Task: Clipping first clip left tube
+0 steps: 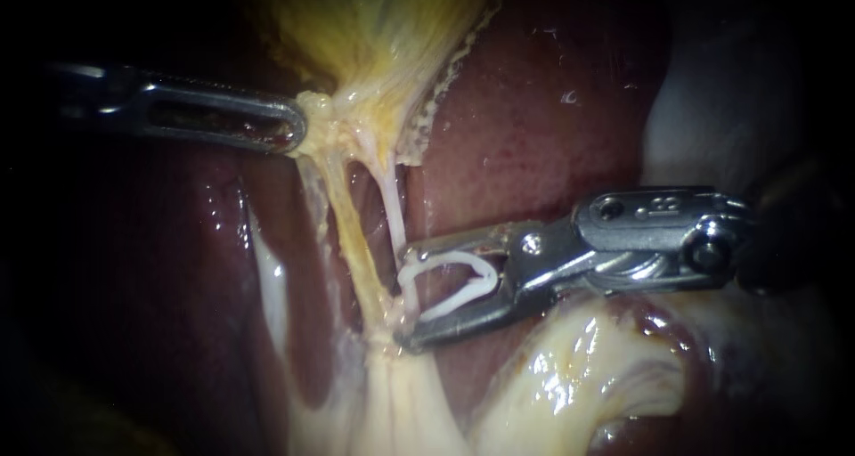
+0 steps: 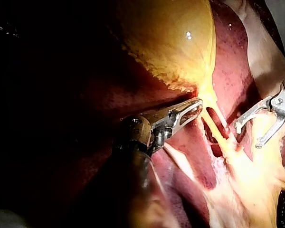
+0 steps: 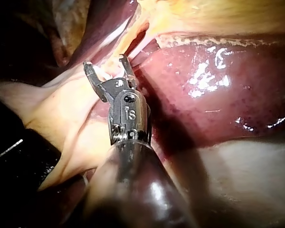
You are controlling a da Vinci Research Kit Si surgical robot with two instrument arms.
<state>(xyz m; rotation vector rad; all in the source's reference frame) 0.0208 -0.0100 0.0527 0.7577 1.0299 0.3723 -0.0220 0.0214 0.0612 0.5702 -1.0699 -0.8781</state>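
My left instrument [image 1: 298, 126] comes in from the left, and its slotted jaws are shut on the gallbladder [image 1: 374, 28] at its narrow lower end, holding it up. Below that end two tubes run down: the yellowish left tube [image 1: 356, 242] and the thin white right tube [image 1: 389, 202]. My right instrument [image 1: 405, 296] holds a white open clip [image 1: 441, 257] between jaws that stand wide apart. Their tips lie just right of the left tube, and the right tube crosses the upper jaw. The left wrist view shows both instruments [image 2: 194, 107] [image 2: 248, 137].
Dark red liver [image 1: 534, 135] lies behind and to the right of the tubes. Pale glossy fatty tissue [image 1: 552, 376] bulges under my right instrument's shaft. A white strand [image 1: 272, 287] runs down left of the tubes. Whitish material [image 1: 730, 109] sits at the upper right.
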